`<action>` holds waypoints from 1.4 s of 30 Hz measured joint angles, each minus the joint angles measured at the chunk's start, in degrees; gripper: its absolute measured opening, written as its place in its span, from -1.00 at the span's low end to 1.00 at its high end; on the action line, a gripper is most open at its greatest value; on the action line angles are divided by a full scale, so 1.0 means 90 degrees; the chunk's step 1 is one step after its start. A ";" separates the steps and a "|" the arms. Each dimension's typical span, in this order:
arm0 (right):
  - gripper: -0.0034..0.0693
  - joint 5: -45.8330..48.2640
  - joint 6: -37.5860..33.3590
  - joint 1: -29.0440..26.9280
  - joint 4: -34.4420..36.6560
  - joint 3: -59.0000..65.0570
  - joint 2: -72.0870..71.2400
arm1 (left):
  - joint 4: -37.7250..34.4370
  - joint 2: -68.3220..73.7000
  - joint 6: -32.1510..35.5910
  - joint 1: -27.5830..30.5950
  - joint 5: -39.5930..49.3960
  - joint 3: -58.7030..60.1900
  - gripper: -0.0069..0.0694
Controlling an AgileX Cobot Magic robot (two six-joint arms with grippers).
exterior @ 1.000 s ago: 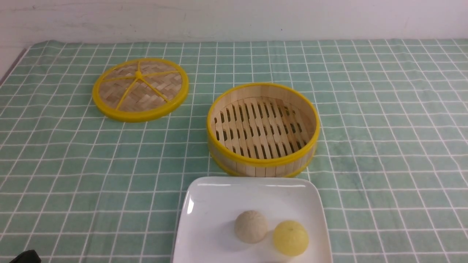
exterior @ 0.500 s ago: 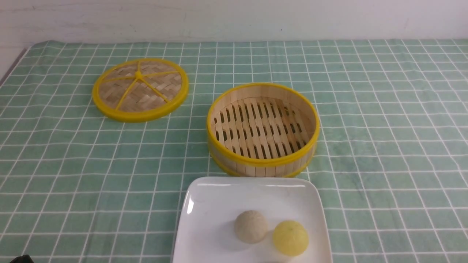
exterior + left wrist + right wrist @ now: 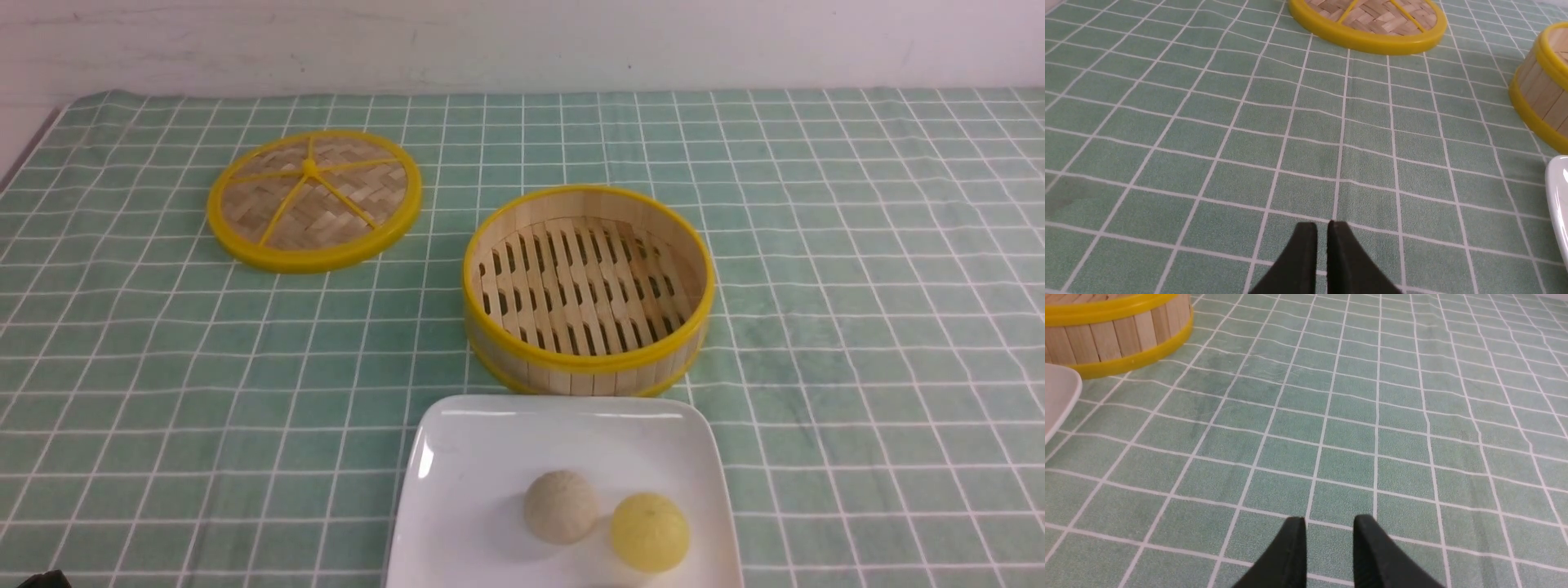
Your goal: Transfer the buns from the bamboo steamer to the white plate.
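Staged tabletop: green checked cloth point(image 3: 857, 269) against bare white wall point(image 3: 522, 41)

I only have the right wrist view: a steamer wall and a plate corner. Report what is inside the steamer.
Observer: Nothing. The front view shows the bamboo steamer with its slat floor bare.
Operator: Now tell me what is on the plate.
Observer: One beige bun and a yellow ball sit side by side on the white plate.
Operator: Locate the lid.
Observer: The lid lies flat on the cloth, behind and left of the steamer, apart from it.
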 joint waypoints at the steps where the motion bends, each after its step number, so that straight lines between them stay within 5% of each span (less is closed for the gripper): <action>1: -0.36 0.0000 0.0000 0.0000 0.0000 0.0000 0.0000 | 0.0000 0.0000 0.0000 0.0049 0.0005 0.0000 -0.64; 42: -0.26 0.0000 0.0000 0.0000 0.0000 0.0000 0.0000 | 0.0045 0.0000 0.0000 0.0405 0.0005 0.0000 -0.58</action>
